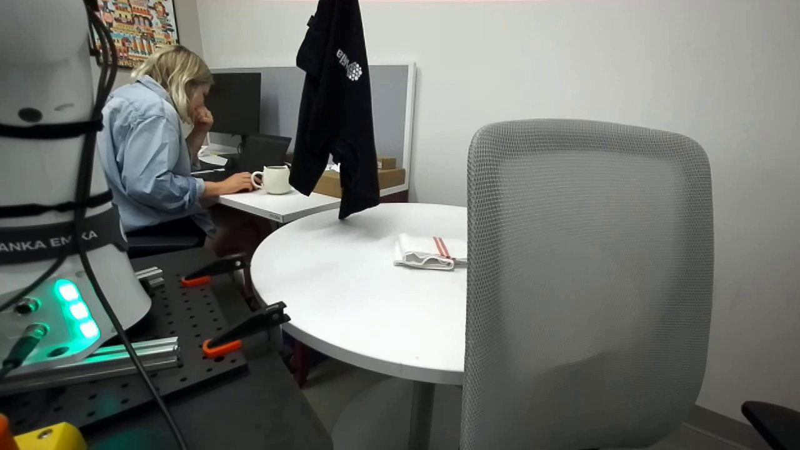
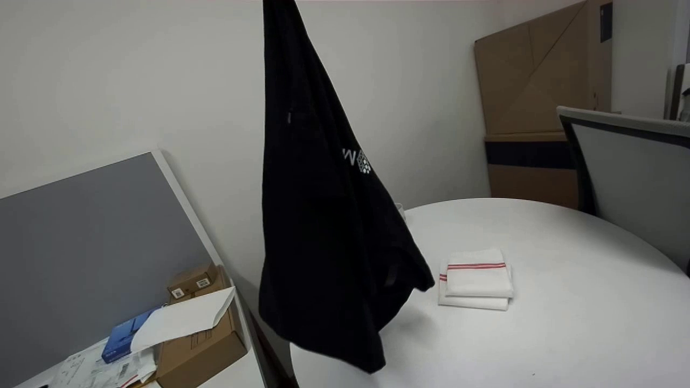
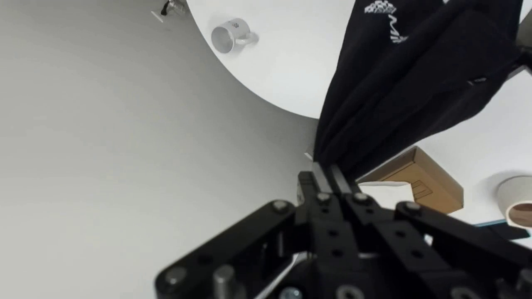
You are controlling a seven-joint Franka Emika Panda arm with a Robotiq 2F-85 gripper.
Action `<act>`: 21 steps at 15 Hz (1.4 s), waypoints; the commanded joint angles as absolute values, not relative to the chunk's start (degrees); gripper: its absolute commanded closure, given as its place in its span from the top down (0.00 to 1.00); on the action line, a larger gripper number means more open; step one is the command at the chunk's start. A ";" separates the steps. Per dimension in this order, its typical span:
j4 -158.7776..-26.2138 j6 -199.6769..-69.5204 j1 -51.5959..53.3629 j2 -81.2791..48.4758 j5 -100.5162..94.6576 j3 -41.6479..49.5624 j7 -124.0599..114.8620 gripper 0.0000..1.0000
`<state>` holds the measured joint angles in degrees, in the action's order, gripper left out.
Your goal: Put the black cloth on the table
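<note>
While the fingers [image 3: 321, 178], drawn nearly together, pinched its upper end, the black cloth [image 2: 323, 231] hung at the edge of the round surface [image 2: 582, 323], so I judged transport in hand, the next move requiring centring, lowering and release.

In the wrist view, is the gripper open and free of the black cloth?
No, the gripper is shut on a narrow, gathered end of the black cloth.

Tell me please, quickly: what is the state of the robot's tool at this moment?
Tool: closed, holding the black garment with the white logo, which hangs from it.
</note>
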<state>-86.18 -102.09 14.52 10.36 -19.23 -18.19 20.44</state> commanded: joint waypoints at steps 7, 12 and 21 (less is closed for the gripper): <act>-107.37 -100.74 16.13 19.40 -17.38 -16.61 21.83 0.01; -113.70 -99.35 17.88 18.84 -16.78 -16.50 23.19 0.01; -119.02 -93.43 19.78 20.67 -12.47 -15.45 29.31 0.01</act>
